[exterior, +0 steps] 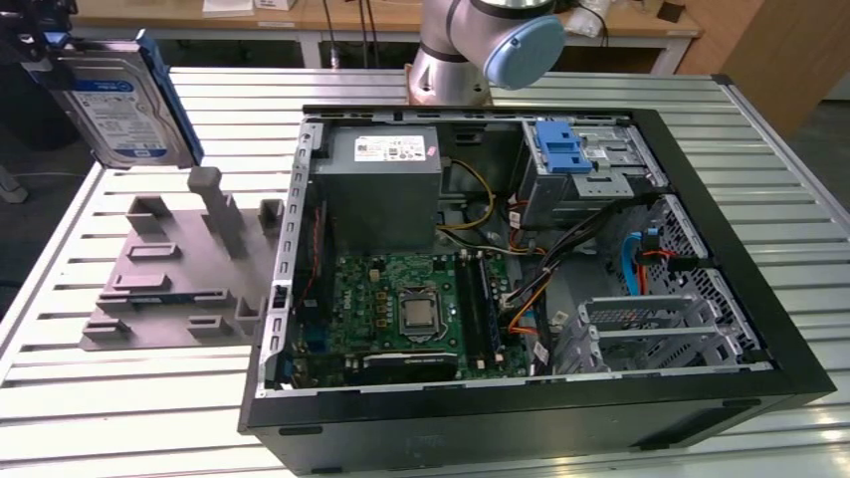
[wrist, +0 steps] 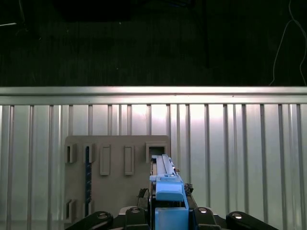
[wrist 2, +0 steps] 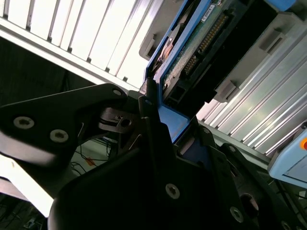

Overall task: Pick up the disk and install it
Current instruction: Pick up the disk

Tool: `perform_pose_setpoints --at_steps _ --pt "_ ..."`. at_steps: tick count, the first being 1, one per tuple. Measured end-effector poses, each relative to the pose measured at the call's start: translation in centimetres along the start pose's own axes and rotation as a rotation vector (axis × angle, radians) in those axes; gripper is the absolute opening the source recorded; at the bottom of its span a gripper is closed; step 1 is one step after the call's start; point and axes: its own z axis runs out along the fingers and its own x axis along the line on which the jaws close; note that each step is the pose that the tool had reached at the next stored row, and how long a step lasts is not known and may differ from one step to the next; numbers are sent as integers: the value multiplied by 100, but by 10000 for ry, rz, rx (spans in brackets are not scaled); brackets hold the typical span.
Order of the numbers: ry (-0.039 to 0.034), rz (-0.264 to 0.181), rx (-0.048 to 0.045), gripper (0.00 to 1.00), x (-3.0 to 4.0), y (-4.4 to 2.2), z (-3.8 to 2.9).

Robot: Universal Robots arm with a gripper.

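One room with pale wooden benches (exterior: 332, 18) lies behind my work, and dark floor shows past the table edge in the first wrist view. The wide table of ribbed silver metal slats (exterior: 133, 398) carries the big open black computer case (exterior: 531, 438), lying on its side. At the exterior view's left is a flat grey moulded holder plate with upright posts (exterior: 159, 279). Inside the case I see the grey box of the power supply with a white sticker (exterior: 385, 189), and beside it the metal drive cage with a blue latch (exterior: 584, 159). The disk (exterior: 133, 100), a silver-grey flat drive with a white-and-blue label in a blue plastic frame, hangs upright in the air above the holder plate, well apart from the cage. My black gripper (wrist 2: 163, 112) is closed tight on the blue frame at one end of the disk, with no gap there. I think the grip is the risk: it holds plastic at one end, so the disk may swing or slip. The loose coloured cables (exterior: 531, 289) near the cage could catch a corner, and a tilted disk would jam on the cage rails.
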Motion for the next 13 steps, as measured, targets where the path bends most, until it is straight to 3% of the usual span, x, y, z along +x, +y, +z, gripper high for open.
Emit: perform_pose_setpoints --at_steps 13 --pt "20 1 0 36 -2 3 -67"
